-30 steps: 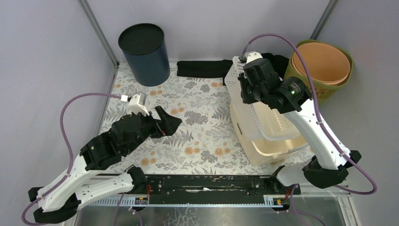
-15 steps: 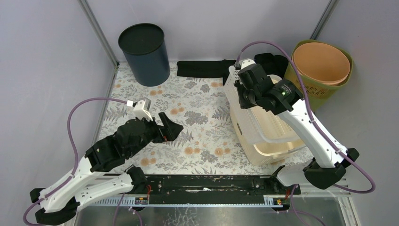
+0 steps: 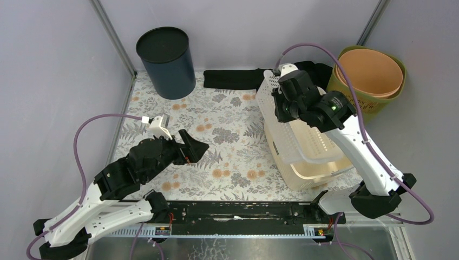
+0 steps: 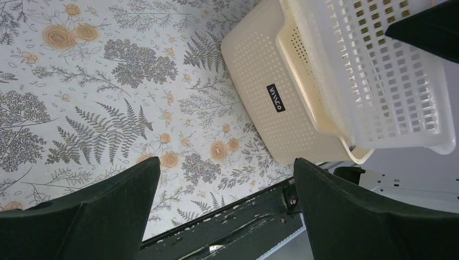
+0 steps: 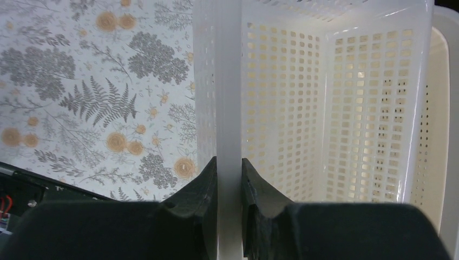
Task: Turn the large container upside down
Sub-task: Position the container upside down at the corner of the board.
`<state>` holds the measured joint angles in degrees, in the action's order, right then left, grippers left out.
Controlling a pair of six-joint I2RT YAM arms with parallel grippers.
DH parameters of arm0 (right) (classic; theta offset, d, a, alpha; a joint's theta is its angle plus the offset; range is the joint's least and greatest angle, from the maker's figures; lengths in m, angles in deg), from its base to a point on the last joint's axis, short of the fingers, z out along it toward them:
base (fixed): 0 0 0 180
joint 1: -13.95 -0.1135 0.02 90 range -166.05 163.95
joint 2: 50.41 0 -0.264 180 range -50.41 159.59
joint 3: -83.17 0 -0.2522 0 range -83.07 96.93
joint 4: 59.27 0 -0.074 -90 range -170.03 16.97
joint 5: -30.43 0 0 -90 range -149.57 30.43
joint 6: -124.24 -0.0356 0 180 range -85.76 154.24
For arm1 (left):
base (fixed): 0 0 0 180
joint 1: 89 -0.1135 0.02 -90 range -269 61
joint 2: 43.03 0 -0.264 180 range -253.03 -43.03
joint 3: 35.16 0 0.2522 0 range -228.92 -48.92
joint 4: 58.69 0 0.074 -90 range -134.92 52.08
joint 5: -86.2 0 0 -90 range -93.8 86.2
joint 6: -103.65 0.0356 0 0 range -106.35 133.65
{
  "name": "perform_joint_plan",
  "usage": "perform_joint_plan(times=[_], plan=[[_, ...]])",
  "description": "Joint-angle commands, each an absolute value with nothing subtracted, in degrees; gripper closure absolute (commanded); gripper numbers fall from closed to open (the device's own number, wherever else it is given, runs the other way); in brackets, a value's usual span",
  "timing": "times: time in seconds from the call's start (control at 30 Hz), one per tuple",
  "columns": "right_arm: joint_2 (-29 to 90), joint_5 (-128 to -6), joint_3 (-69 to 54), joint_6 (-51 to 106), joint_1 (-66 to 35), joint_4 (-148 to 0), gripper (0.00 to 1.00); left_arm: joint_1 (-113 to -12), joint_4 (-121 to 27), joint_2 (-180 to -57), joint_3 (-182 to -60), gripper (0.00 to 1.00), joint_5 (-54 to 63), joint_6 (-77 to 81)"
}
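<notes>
A white perforated basket (image 3: 304,136) sits tilted inside a larger cream basket (image 3: 306,177) at the right of the table. My right gripper (image 3: 278,104) is shut on the white basket's left rim, near its far corner. In the right wrist view the fingers (image 5: 229,162) pinch the white rim wall (image 5: 227,81), and the cream basket's wall (image 5: 441,108) shows at the right edge. My left gripper (image 3: 192,148) is open and empty over the flowered table, well left of the baskets. Its wrist view (image 4: 224,162) shows the cream basket (image 4: 260,81) and the white basket (image 4: 379,81).
A dark blue round bin (image 3: 165,62) stands at the back left. A black cloth (image 3: 233,78) lies along the back edge. A green bucket with an orange liner (image 3: 371,73) stands at the back right. A black rail (image 3: 233,211) runs along the near edge.
My right gripper, holding the white basket's rim, swung slightly left and then back right, shifting the basket's tilt. My left arm drew back a little toward the near edge.
</notes>
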<state>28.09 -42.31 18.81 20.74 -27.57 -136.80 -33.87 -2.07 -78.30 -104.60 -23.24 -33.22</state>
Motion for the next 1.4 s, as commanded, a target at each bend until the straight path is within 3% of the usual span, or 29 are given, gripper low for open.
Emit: perform_joint_plan(times=[0.0, 0.83, 1.37], plan=[[27.7, -42.5, 25.9, 22.4, -27.6, -134.5, 0.92, -34.0, -5.6, -77.9, -104.8, 0.0, -23.9, -33.5], [31.6, -62.9, 37.8, 17.0, -27.6, -131.0, 0.92, -34.0, -2.6, -74.7, -108.7, 0.0, -27.6, -32.1], [30.9, -75.5, 27.4, 3.8, -27.6, -112.6, 0.91, -34.0, 0.3, -73.9, -114.1, 0.0, -29.8, -30.5]])
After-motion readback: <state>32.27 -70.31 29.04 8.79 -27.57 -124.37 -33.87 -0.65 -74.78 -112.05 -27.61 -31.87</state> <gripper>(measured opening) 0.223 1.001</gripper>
